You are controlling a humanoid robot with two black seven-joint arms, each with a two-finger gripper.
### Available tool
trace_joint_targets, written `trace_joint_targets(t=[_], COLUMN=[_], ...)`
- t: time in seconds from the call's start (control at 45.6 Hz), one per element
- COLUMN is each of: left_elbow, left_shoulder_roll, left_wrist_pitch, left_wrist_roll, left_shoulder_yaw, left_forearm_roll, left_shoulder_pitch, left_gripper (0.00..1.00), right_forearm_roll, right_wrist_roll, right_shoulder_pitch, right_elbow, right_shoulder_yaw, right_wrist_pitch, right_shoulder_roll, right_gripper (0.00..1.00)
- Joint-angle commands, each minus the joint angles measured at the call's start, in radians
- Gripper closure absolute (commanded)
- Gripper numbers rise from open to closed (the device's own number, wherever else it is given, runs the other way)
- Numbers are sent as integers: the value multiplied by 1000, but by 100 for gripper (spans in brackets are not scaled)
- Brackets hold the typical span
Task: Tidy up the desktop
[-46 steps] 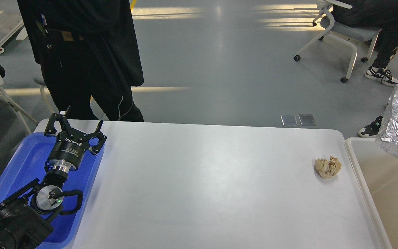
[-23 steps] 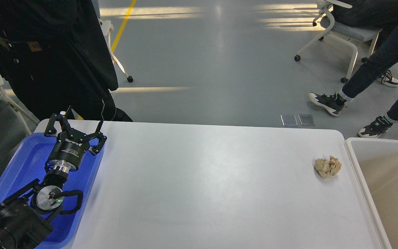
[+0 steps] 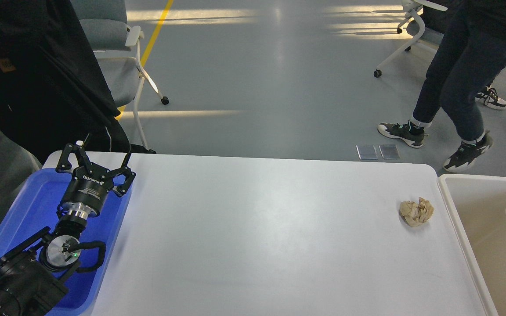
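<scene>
Left gripper (image 3: pixel 96 163) hovered over blue tray (image 3: pixel 37 202) at far left, fingers spread wide, empty. Right gripper out of view. Crumpled paper ball (image 3: pixel 417 212) lay on desktop (image 3: pixel 253 237), right side, near cream bin (image 3: pixel 464 219). Likely light, soft, crushable; best pinched across middle.

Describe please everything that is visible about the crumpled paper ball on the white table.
The crumpled paper ball is a small wad of beige, tan-toned paper, tightly scrunched, with many irregular folds and creases. It lies loose on the white desktop, near its right edge and toward the far side, resting directly on the surface. Nothing else touches it. The cream-white bin stands just to its right, apart from it. The left gripper, open, is far away over the blue tray.
</scene>
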Motion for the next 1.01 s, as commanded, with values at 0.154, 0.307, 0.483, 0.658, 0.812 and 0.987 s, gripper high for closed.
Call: trace_joint_targets(t=[0.154,0.307,0.483,0.658,0.812,0.987], left_elbow=[0,0,0,0,0,0], left_shoulder_roll=[0,0,0,0,0,0], left_wrist_pitch=[0,0,0,0,0,2], left_wrist_roll=[0,0,0,0,0,0], left_shoulder_yaw=[0,0,0,-1,-1,-1], left_forearm_roll=[-1,-1,-1,-1,-1,-1], left_shoulder_pitch=[0,0,0,0,0,0], left_gripper=[0,0,0,0,0,0], right_forearm_roll=[13,14,14,14,14,-4], right_wrist_roll=[-11,-11,-11,-11,-11,-5], right_shoulder_pitch=[-43,-45,-45,-45,-46,-46], right_elbow=[-370,-388,-437,-437,-439,-440], right_shoulder_yaw=[15,37,51,51,51,34], right_wrist_pitch=[9,-8,-9,-9,-8,-11], right_shoulder_roll=[280,308,332,332,332,331], right_gripper=[100,100,100,100,100,52])
